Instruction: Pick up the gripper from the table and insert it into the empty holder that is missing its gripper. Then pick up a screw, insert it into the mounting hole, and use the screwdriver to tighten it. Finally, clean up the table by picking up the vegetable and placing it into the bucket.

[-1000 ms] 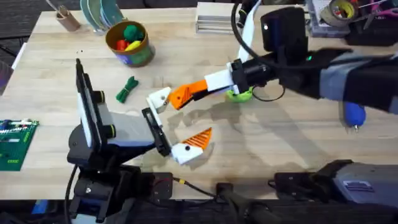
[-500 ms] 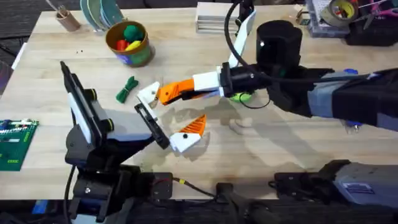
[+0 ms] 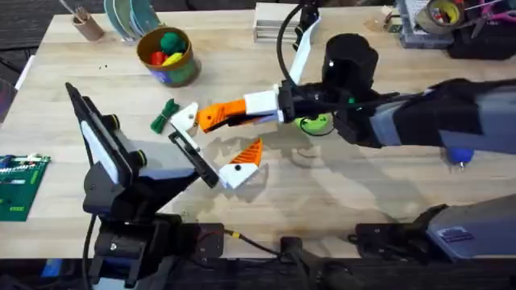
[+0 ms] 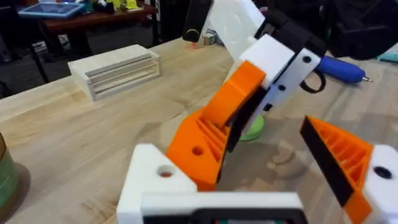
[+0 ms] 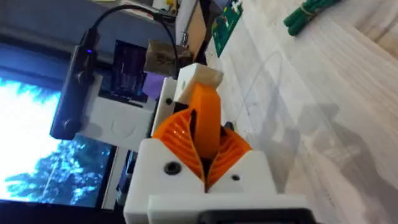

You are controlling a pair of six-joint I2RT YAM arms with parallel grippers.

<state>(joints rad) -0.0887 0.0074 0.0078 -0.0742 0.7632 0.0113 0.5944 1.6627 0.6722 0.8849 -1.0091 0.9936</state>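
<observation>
a pale wooden tabletop [image 3: 387, 193] carries the work, with cluttered gear along its far edge. the right hand [image 3: 211, 118] reaches in from three o'clock and is clenched on the gripper [image 3: 219, 115], a small orange ribbed wedge with a screw hole in its flat side; its tip is pressed against the holder [image 3: 185, 116], a plain white angular block with one hole, bare of orange, on the left hand's [image 3: 211, 147] far finger. the left hand is released, its fingers spread wide, the near one wearing its own orange ribbed tip. the vegetable [image 3: 164, 116], a dark-green bundled toy, lies just at nine o'clock of the holder. the bucket [image 3: 168, 55] stands at eleven o'clock, yellow-orange inside, holding coloured toys. the screwdriver [image 3: 459, 154], thick blue handle, lies far at three o'clock. a bright-green disc [image 3: 313, 123] sits under the right arm.
</observation>
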